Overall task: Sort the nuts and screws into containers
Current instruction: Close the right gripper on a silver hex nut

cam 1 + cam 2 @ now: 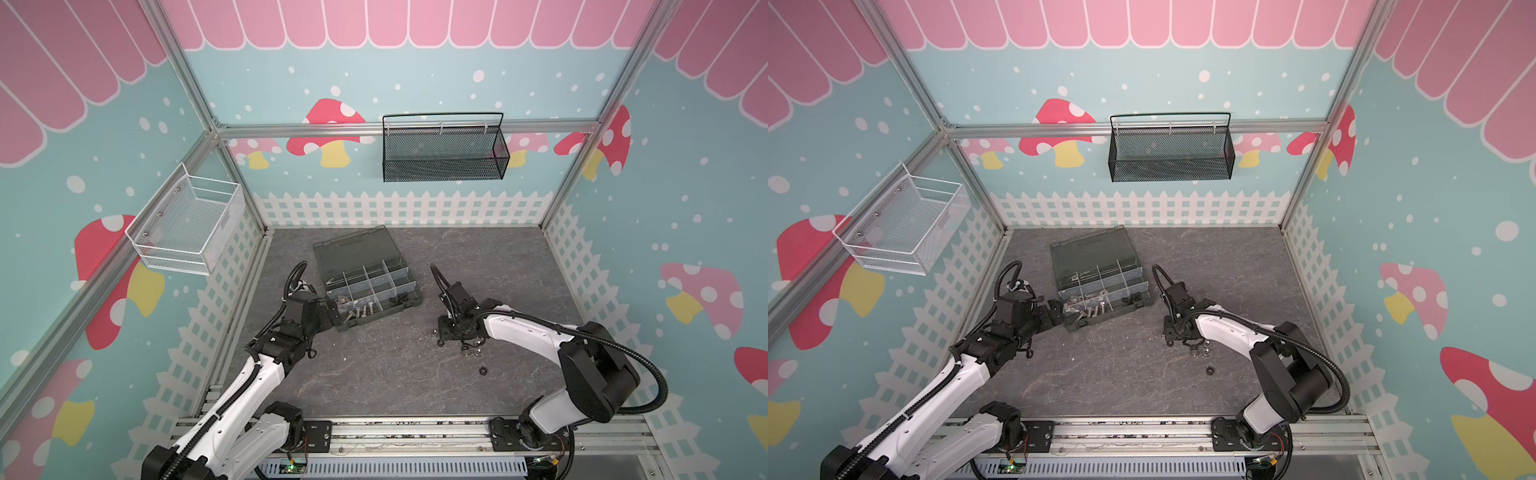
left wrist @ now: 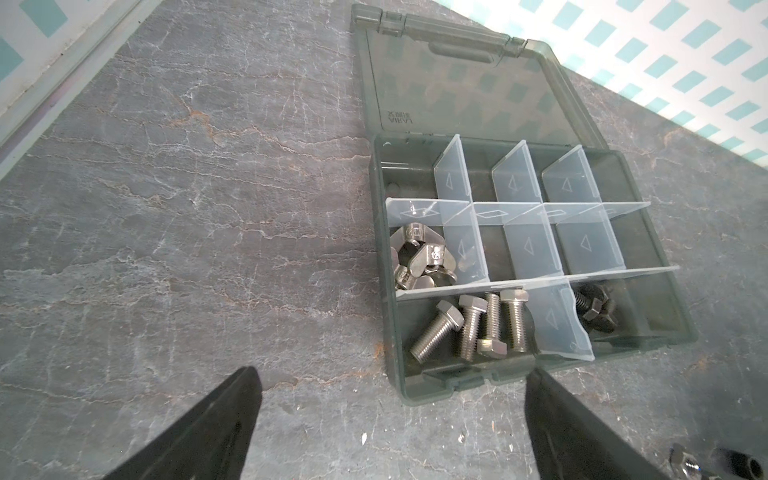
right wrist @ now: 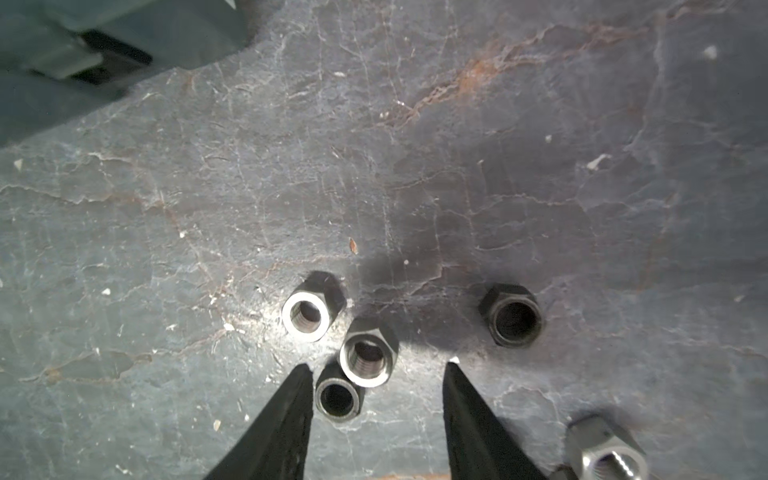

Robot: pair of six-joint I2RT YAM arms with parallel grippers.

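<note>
The smoky grey organizer box (image 1: 409,297) lies open in both top views, its containers (image 2: 519,245) split by clear dividers. Several silver screws (image 2: 471,328) lie in a front compartment, black screws (image 2: 594,309) in the one beside it, and silver wing nuts (image 2: 419,257) behind them. My left gripper (image 2: 392,371) (image 1: 337,312) hangs open and empty at the box's front left corner. My right gripper (image 3: 378,365) (image 1: 461,341) is low over loose nuts on the table, jaws apart. A black nut (image 3: 337,399) and a silver nut (image 3: 368,359) sit between its fingers, ungripped.
More nuts lie around: a silver nut (image 3: 305,316), a black nut (image 3: 513,316), a silver one (image 3: 606,453), and a lone black nut (image 1: 483,370) nearer the front. The box lid (image 1: 353,245) stands open. A white wire basket (image 1: 187,226) and a black mesh basket (image 1: 444,149) hang on the walls.
</note>
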